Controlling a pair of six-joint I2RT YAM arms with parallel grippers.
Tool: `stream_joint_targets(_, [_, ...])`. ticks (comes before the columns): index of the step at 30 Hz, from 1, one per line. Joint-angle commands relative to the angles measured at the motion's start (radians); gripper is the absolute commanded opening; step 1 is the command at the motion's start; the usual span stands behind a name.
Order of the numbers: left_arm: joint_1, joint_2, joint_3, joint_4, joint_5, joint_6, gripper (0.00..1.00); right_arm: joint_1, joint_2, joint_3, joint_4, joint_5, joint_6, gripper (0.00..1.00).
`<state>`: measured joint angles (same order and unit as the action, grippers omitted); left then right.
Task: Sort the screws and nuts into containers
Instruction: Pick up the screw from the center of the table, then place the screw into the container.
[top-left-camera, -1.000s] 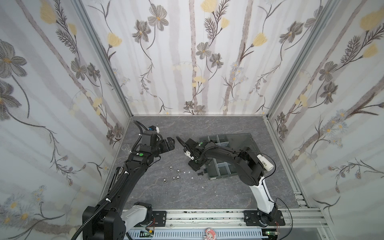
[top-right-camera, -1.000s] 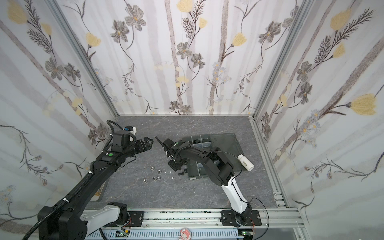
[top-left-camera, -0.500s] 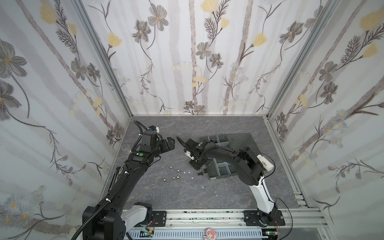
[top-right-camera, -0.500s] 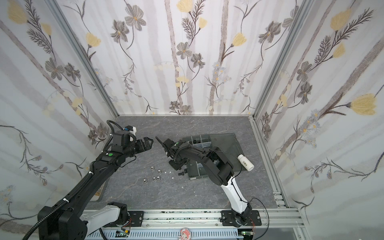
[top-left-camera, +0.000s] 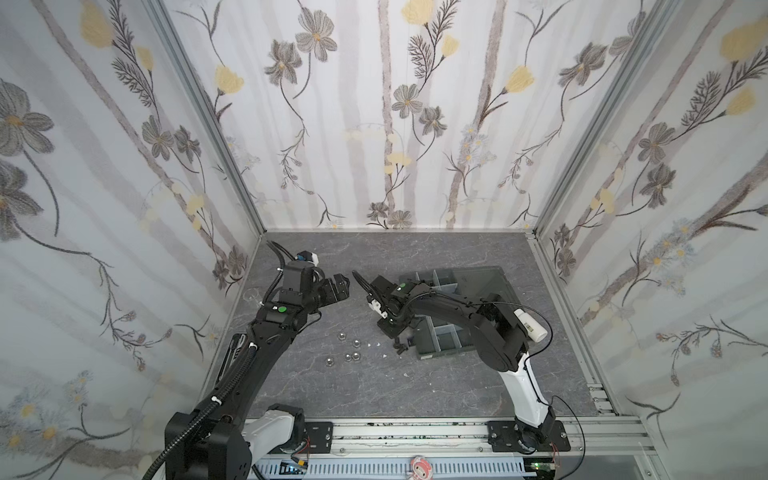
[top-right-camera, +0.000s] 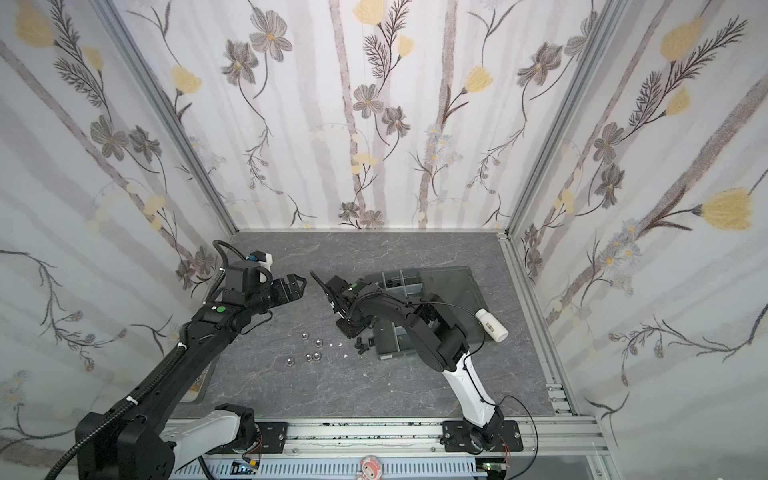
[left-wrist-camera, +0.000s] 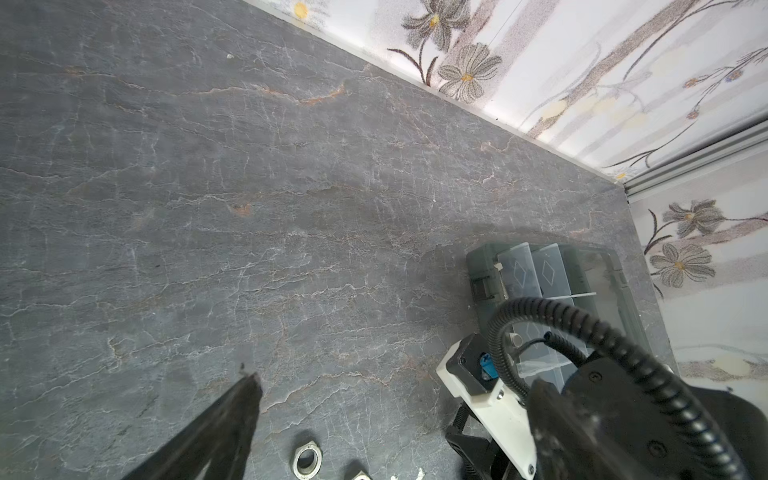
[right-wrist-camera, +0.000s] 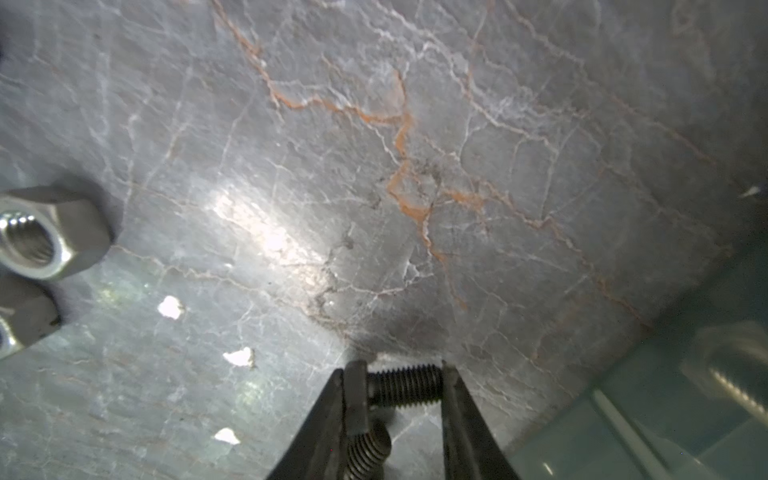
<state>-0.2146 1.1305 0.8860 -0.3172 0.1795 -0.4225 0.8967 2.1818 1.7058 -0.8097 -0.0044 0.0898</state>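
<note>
In both top views the sorting looks well short of done. Five silver nuts lie loose on the bench left of its middle. A couple of dark screws lie just off the front left corner of the box, outside its compartments. The lid lies open flat toward the bench's right edge. The right claw is down over those screws. The left claw hangs empty with jaws apart, nearer the rear left corner. A white tube by the right arm's elbow carries a small label, too small to read. In the left wrist view the box's dividers bear diamond outlines but no writing. In the right wrist view the right claw's jaws stand against one dark threaded screw, one jaw at each end, so it looks clamped. A second dark screw lies under it and two nuts lie nearby. A blurred silver screw already sits inside the box. No brand shows anywhere.
</note>
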Motion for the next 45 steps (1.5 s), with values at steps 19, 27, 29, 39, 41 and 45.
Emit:
stream_joint_targets(19, [-0.002, 0.018, -0.002, 0.047, 0.044, 0.010, 1.00, -0.032, -0.138, 0.013, -0.002, 0.040, 0.021, 0.28])
stream_joint_targets(27, [-0.020, 0.055, 0.018, 0.043, 0.035, 0.007, 1.00, -0.122, -0.248, -0.071, 0.042, 0.040, 0.032, 0.28])
stream_joint_targets(29, [-0.030, 0.064, 0.023, 0.040, 0.028, 0.007, 1.00, -0.147, -0.279, -0.104, 0.057, 0.037, 0.032, 0.28])
stream_joint_targets(39, [-0.098, 0.121, 0.088, 0.012, -0.024, 0.005, 1.00, -0.269, -0.397, -0.259, 0.156, 0.031, 0.048, 0.28])
stream_joint_targets(41, [-0.113, 0.135, 0.104, 0.009, -0.036, 0.004, 1.00, -0.293, -0.404, -0.282, 0.180, 0.023, 0.053, 0.28])
stream_joint_targets(45, [-0.134, 0.184, 0.130, 0.003, -0.047, 0.007, 1.00, -0.325, -0.400, -0.303, 0.219, 0.001, 0.059, 0.28])
